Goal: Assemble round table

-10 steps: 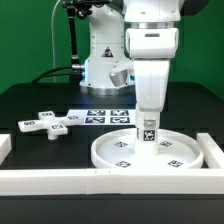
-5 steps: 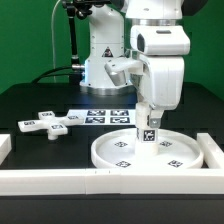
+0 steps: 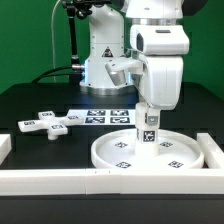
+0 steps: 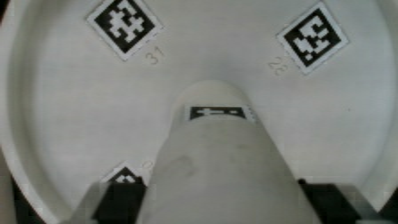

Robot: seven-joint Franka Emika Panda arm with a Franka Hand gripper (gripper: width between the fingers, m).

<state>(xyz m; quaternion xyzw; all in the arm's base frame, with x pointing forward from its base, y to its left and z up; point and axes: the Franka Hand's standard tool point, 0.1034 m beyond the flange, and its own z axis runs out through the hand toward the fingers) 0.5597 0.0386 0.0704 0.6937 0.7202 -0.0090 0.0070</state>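
The large rimmed round disc [image 3: 150, 150] lies flat on the black table toward the exterior view's right, with tags on its face. The short cylindrical post [image 3: 149, 129] stands upright on the middle of the disc. My gripper [image 3: 149, 115] is shut on the post from above. In the wrist view the post [image 4: 222, 150] runs out from between the black fingers [image 4: 118, 200] over the disc [image 4: 71, 110]. The cross-shaped piece [image 3: 49, 123] lies flat on the table at the exterior view's left, apart from the gripper.
The marker board [image 3: 106, 117] lies behind the disc near the robot base [image 3: 105, 65]. A white rectangular border wall [image 3: 60, 179] runs along the table's front and up the right side, close to the disc.
The wrist has turned about the upright post between one second ago and half a second ago. Since then the fingers have closed on the post. The post stays on the disc.
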